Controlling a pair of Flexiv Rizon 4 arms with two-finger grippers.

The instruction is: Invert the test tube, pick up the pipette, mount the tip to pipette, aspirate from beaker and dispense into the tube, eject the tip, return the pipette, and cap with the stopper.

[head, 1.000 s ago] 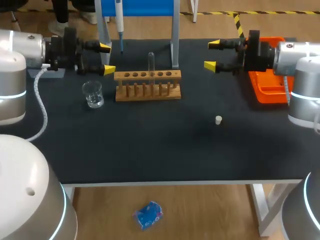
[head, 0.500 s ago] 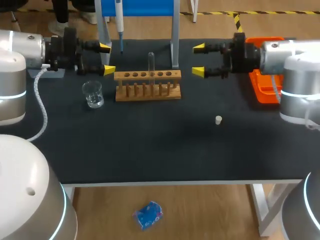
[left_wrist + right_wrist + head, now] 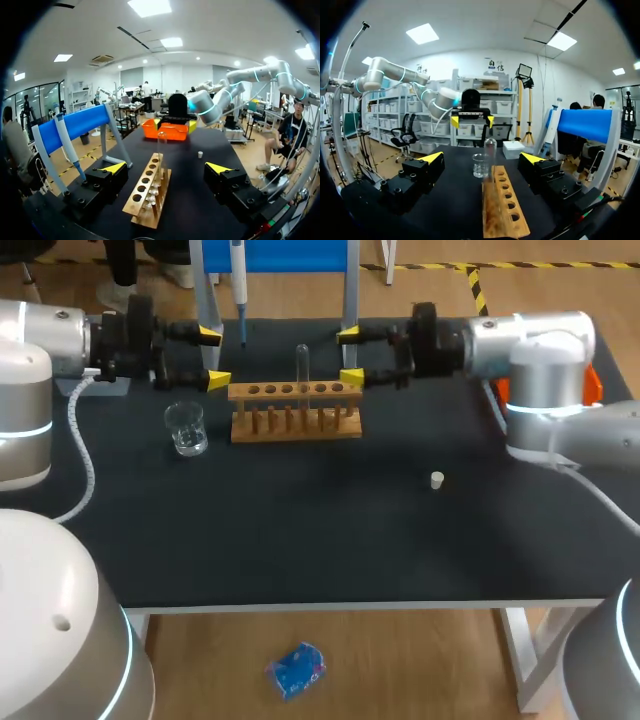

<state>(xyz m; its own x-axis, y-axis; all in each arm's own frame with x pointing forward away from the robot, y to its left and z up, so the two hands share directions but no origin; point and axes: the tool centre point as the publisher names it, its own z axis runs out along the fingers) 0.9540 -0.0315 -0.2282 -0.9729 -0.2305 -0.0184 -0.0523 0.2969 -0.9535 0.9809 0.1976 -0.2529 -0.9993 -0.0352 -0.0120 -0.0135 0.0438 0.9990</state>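
Observation:
A clear test tube [image 3: 302, 364] stands upside down in the wooden rack [image 3: 295, 410]. My right gripper [image 3: 350, 357] is level with the tube, just to its right, and open; in its own view the test tube [image 3: 490, 150] rises a little ahead between the open fingers of the right gripper [image 3: 482, 158]. My left gripper [image 3: 214, 358] is open at the rack's left end, with the test tube [image 3: 162, 149] farther ahead of it. A glass beaker [image 3: 186, 428] sits left of the rack. The pipette [image 3: 238, 290] hangs on the blue stand. A small white stopper [image 3: 437, 480] lies on the mat.
The blue stand's legs [image 3: 350, 340] straddle the table's back edge behind the rack. An orange tray [image 3: 590, 382] at the back right is mostly hidden by my right arm. The black mat [image 3: 320, 540] stretches in front of the rack toward the table's front edge.
My right arm has swept left from over the orange tray to the rack's right end, its gripper staying open. The left arm, tube, beaker and stopper have not moved.

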